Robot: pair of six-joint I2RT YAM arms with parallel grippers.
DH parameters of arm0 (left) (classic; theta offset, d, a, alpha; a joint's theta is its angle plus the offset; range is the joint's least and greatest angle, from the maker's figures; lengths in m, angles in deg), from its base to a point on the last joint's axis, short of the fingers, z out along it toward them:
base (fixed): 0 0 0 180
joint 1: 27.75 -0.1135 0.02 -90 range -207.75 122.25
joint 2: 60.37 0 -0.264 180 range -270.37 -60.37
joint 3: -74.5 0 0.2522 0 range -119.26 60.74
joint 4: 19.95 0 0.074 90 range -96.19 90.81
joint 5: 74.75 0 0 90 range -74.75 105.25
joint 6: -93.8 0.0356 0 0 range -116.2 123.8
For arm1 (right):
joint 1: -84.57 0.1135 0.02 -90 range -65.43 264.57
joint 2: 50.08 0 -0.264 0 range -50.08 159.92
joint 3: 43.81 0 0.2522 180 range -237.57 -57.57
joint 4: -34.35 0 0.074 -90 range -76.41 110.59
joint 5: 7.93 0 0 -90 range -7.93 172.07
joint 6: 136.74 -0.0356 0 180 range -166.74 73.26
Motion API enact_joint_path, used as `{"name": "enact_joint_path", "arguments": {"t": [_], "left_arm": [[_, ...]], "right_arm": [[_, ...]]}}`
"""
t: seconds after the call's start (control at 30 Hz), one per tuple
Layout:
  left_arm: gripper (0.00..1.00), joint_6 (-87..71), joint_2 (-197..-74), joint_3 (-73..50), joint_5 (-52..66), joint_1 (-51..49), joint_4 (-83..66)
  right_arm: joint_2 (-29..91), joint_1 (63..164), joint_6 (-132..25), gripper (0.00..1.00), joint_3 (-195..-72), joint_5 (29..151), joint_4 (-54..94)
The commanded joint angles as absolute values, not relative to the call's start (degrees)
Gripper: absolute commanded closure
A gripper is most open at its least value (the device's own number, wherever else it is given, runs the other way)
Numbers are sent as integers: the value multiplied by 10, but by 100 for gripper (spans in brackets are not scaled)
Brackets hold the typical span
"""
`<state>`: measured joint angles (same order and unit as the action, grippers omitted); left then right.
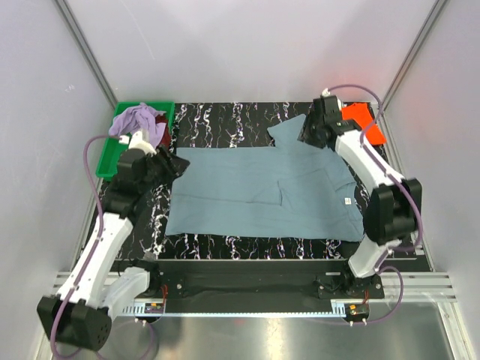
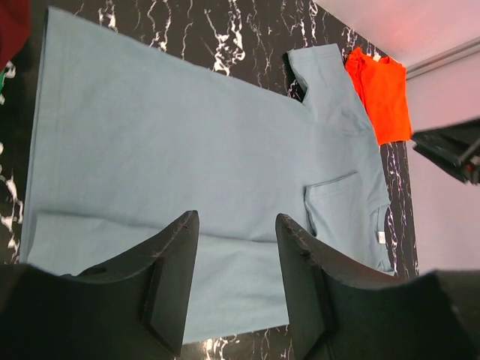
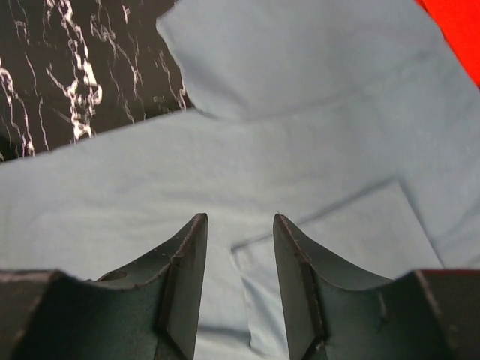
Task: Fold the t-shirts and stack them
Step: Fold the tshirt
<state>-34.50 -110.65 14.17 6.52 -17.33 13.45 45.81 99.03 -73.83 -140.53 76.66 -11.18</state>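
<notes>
My left gripper point(image 2: 236, 225) stands partly open with nothing between its fingers, hovering over the left end of the blue-grey shirt point(image 2: 187, 165); my right gripper point(image 3: 238, 221) is likewise parted and holds nothing, with only cloth showing below its fingers; in the overhead view the left gripper point(image 1: 176, 163) sits at the shirt's far left corner and the right gripper point(image 1: 311, 135) at its far right side, just beside the sleeve that sticks out toward the back. The blue-grey shirt point(image 1: 262, 191) lies spread flat across the middle of the table point(image 1: 225, 116), long side running left to right, with a flap of its own cloth folded onto the body near the right end; the orange shirt point(image 1: 364, 120) lies at the far right corner of the table, close by the blue-grey one, though I cannot tell whether they touch; at the far left, the lavender shirt point(image 1: 135, 118) is bunched in the green tray point(image 1: 105, 161), with the maroon shirt point(image 1: 159, 131) crumpled against it.
</notes>
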Motion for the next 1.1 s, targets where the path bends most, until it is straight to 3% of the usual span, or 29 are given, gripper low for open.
{"name": "enact_joint_path", "arguments": {"t": [0.0,0.2,0.4,0.63,0.9,1.07], "left_arm": [[49,-315,-1148,91,42,-172,79],[48,-335,-1179,80,37,-172,81],[48,-369,-1161,158,-18,-171,32],[48,-375,-1157,192,-54,-171,22],[48,-384,-1133,193,-80,-171,25],[47,-375,-1129,185,-74,-171,32]], "right_arm": [[523,998,-706,52,-1489,750,-96],[685,1012,-662,50,-1644,717,-89],[848,1039,-636,50,-1800,729,-89],[985,1065,-624,49,-2002,645,-113],[1020,1065,-588,48,-1973,658,-66],[1050,1065,-574,49,-2017,646,-83]]}}
